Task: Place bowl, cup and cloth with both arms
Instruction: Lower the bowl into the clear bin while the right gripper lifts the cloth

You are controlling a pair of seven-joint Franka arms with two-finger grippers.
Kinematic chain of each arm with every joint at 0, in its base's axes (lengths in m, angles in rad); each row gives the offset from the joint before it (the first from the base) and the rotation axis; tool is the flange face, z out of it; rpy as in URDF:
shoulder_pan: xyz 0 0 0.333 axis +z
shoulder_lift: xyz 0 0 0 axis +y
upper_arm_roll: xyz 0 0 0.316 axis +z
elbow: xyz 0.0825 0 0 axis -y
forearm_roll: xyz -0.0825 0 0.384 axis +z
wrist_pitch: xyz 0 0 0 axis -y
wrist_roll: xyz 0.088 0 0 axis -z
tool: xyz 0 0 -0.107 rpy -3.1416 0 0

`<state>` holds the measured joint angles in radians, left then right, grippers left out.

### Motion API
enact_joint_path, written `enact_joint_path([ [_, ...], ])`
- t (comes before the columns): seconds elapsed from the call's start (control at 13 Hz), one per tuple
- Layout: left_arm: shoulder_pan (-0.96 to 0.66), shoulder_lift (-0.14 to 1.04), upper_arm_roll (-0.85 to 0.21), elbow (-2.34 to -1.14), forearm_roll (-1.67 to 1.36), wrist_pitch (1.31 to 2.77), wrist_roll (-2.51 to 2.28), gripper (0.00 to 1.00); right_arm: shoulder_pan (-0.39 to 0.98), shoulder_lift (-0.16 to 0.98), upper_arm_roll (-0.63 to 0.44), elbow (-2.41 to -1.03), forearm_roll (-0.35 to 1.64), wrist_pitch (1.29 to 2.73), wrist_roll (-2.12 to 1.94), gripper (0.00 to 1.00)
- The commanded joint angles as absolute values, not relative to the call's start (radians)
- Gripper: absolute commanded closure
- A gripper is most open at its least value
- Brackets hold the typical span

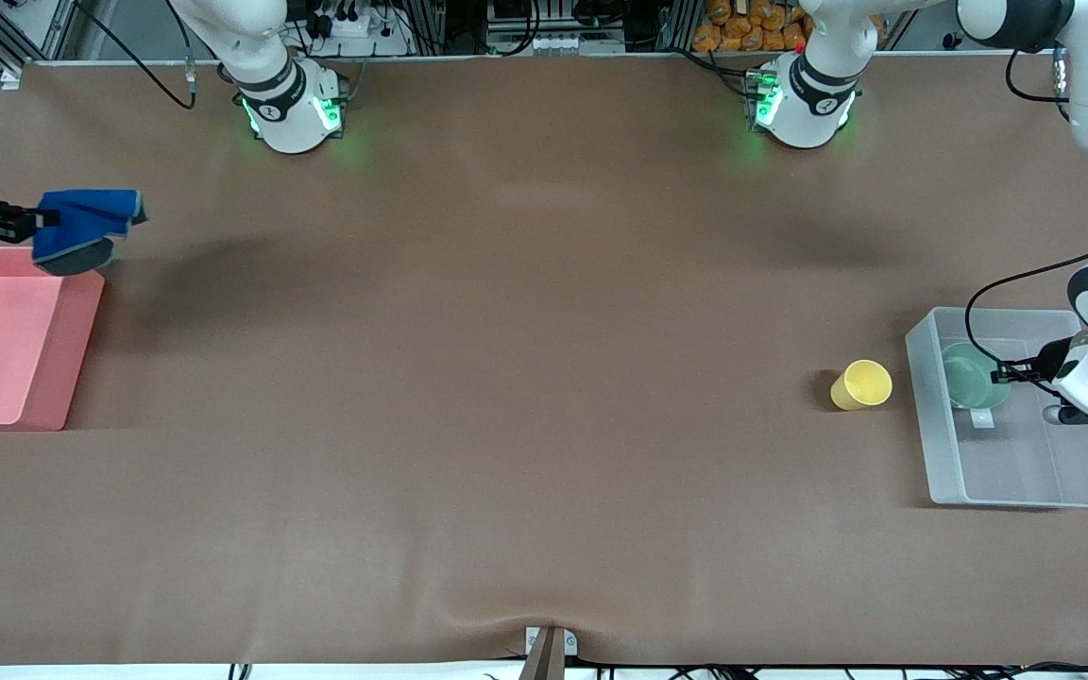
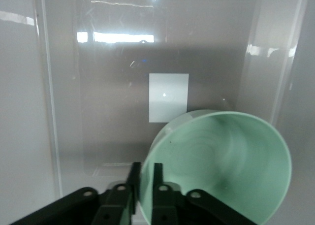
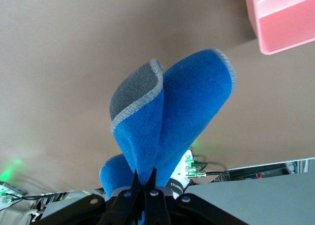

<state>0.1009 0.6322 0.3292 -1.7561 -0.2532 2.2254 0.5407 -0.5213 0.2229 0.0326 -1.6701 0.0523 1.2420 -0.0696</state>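
Only the cup (image 1: 861, 384) stands on the table (image 1: 506, 378) between the bins.

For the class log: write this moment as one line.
left gripper: lets go of bowl in clear bin | right gripper: holds cloth beside pink tray | cup: beside bin

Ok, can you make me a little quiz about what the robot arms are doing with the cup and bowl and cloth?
1. True or false: the yellow cup stands inside the clear bin.
2. Which gripper holds the blue cloth?
A. left gripper
B. right gripper
3. Fill in: the green bowl is in the clear ____.

Key:
1. False; it stands on the brown table beside the bin.
2. B; it is at the edge of the pink tray.
3. bin.
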Motion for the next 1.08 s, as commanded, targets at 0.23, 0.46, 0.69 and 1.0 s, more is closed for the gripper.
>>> enact_joint_path([
  [0.23,0.08,0.586,0.336,-1.68,-0.252,2.183,0.569,0.0,-0.469,0.218,0.031,-1.54,-0.058,1.196,-0.135,1.0],
  [0.46,0.063,0.539,0.336,-1.608,-0.244,2.045,0.552,0.0,-0.459,0.23,0.029,-1.513,-0.172,1.222,-0.225,1.0],
  [0.69,0.011,0.462,0.328,-1.626,-0.212,1.996,0.412,0.0,-0.439,0.232,0.029,-1.509,-0.306,1.295,-0.345,1.0],
  [1.0,-0.061,0.4,0.298,-1.687,-0.195,1.994,0.289,0.0,-0.451,0.248,0.028,-1.497,-0.408,1.4,-0.48,1.0],
])
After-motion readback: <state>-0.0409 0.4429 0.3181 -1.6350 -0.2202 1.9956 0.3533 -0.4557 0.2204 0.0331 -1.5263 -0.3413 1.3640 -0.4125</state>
